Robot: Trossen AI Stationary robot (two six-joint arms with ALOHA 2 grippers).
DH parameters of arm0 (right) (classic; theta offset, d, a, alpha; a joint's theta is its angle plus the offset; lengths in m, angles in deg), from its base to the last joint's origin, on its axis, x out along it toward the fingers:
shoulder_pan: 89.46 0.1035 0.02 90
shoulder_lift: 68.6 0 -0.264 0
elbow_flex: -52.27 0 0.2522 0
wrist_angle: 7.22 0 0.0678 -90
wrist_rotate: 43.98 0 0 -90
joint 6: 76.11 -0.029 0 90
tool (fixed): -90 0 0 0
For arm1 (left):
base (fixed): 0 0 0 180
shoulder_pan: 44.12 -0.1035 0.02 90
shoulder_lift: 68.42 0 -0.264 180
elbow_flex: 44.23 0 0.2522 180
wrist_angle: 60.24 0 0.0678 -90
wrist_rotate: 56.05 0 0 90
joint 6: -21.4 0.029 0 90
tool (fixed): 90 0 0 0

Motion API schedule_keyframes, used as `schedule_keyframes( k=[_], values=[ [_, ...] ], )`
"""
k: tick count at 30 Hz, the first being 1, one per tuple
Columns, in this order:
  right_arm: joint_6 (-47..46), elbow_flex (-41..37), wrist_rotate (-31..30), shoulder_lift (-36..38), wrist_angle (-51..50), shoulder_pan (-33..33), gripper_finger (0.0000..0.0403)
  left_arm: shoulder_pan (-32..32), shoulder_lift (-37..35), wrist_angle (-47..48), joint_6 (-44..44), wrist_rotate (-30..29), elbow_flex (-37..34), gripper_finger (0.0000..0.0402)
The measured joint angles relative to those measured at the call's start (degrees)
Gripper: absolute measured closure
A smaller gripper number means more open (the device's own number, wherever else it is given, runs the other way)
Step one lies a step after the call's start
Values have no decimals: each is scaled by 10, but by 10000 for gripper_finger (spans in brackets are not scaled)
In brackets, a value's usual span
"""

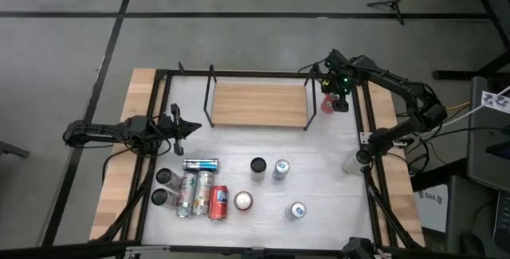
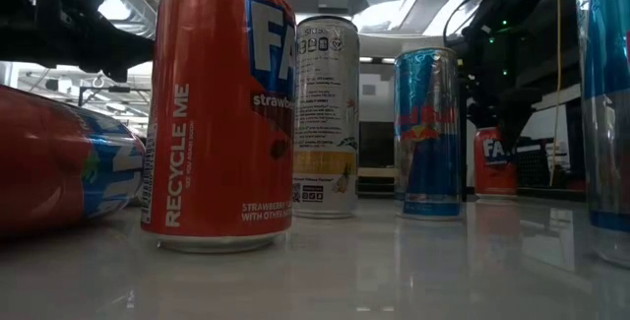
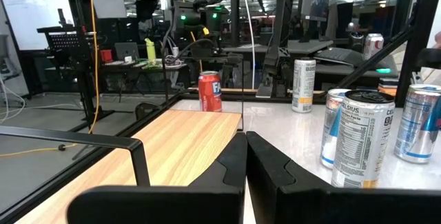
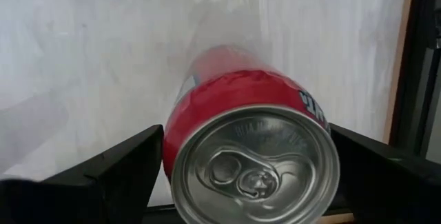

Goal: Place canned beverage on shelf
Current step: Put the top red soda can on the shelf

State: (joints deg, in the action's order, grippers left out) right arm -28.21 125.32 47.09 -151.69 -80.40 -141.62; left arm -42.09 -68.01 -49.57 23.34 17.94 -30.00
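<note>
Fingers of right gripper (image 4: pixel 241 176) clamp cylindrical red can (image 4: pixel 251 141); left gripper (image 3: pixel 246 156) fingers closed, empty

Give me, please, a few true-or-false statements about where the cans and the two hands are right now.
1. The right hand holds a red can. True.
2. The shelf already carries two cans. False: its board is bare.
3. The left hand grips a silver can. False: it holds nothing and waits at the table's left edge, fingers together.
4. The red can in the right hand is just off the shelf's right end. True.
5. Every can at the table's front stands upright. False: several lie on their sides, among them the blue can.
</note>
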Motion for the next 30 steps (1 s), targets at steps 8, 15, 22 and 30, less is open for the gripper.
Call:
schedule_keyframes(
  k=[8,15,22,30],
  values=[
    [-3,0,0,0,-1,0,22,0,0,0,0,0,0,401],
    [-3,0,0,0,-5,0,22,0,0,0,0,0,0,401],
    [-3,0,15,0,-6,1,27,0,0,0,0,0,0,401],
    [-3,0,15,1,-6,0,99,0,0,0,0,0,0,401]
  ],
)
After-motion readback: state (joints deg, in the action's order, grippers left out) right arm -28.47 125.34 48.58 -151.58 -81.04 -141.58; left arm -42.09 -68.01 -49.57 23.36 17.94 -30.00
